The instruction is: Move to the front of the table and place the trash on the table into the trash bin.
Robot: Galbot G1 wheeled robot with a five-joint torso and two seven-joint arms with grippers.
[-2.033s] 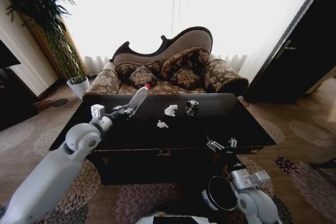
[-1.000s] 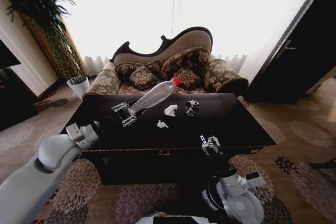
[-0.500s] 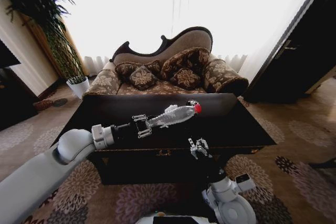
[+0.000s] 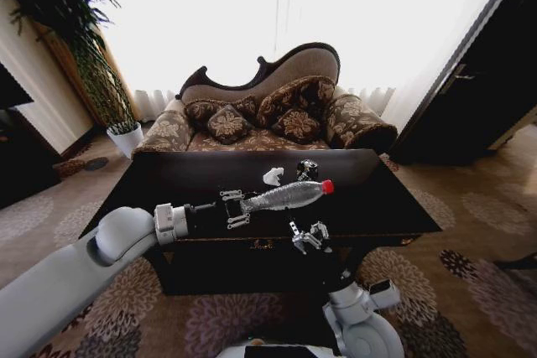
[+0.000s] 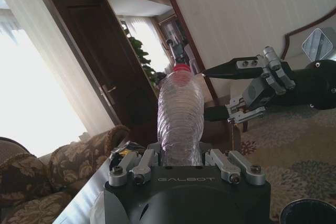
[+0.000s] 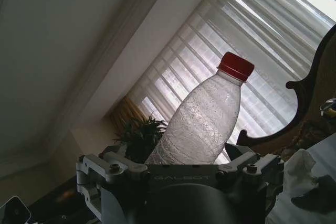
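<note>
My left gripper [image 4: 237,207] is shut on the base of the clear plastic bottle [image 4: 285,196], one piece of the trash. It holds the bottle nearly level above the front of the black table [image 4: 168,182], red cap to the right. In the left wrist view the bottle [image 5: 180,111] stands between that gripper's fingers [image 5: 131,165]. My right gripper [image 4: 306,236] is open just below and in front of the bottle, apart from it. A white paper bit [image 4: 273,176] and a dark shiny object [image 4: 307,169] lie on the table behind. The trash bin's dark rim [image 5: 307,209] shows on the floor.
A patterned sofa [image 4: 268,115] stands behind the table. A plant in a white pot [image 4: 126,136] is at the back left, and a dark door [image 4: 478,98] at the right. Patterned carpet [image 4: 470,232] surrounds the table.
My left gripper lifted the bottle from the table's back left and carried it forward and right, tipping it level. The right gripper rose and moved left toward it.
</note>
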